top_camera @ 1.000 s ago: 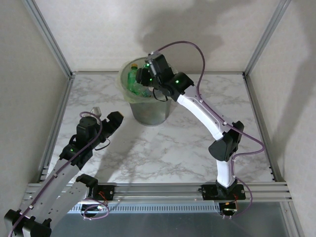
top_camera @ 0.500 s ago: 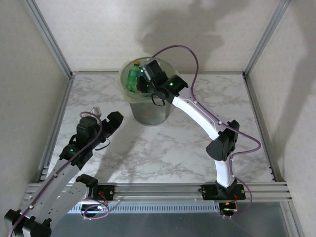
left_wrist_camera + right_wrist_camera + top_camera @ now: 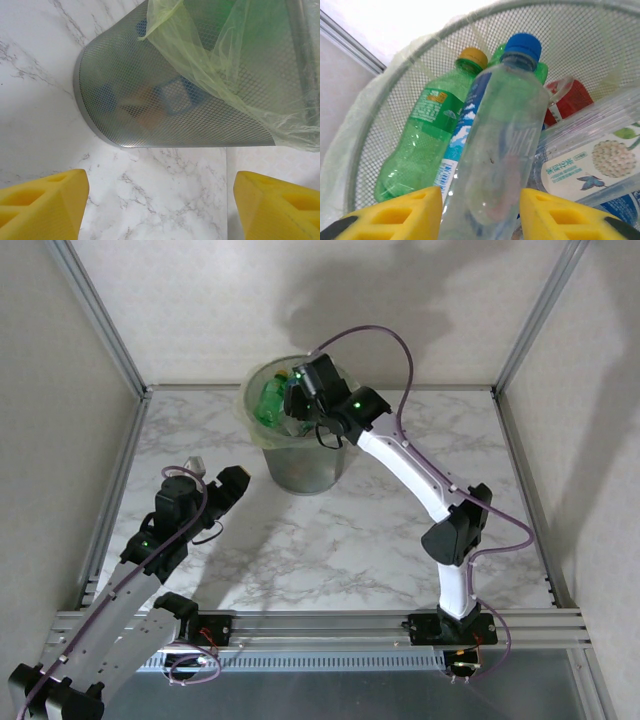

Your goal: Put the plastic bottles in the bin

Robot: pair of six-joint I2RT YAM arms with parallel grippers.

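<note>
At the far middle of the table [image 3: 350,540], close to its far edge, stands the bin [image 3: 300,465]. Marble-patterned top spreads to its left, right and near side, as far as the aluminium rail [image 3: 320,625] where the arms are bolted. Slanting aluminium posts [image 3: 100,320] mark the far corners.

The right gripper [image 3: 481,215] hangs over the bin's mouth. Its yellow fingers [image 3: 390,217] are closed on a clear bottle [image 3: 500,145] that fills the gap between them, its blue cap pointing away from the fingers toward the bottles below. The left gripper [image 3: 160,210] is held well above the left of the table, well apart from the bin's wall. Its jaws are spread wide, with only tabletop between them.

The bin is round, of fine grey wire mesh, narrowing to a solid band at its base. A thin, crinkled pale-green bag [image 3: 220,65] lines it and folds over the rim. Inside, against the mesh, leans a waisted green bottle [image 3: 415,150] with a yellow-orange cap; the lettering on its green label is too blurred to read. Beside it shows a blue-and-white cloud label [image 3: 454,155] with a barcode. Farther right are a red label [image 3: 565,102] and a lying bottle [image 3: 590,160] of clear plastic. Its white label shows a pale round fruit, a leaf, a blue butterfly and Chinese characters too small to read.
</note>
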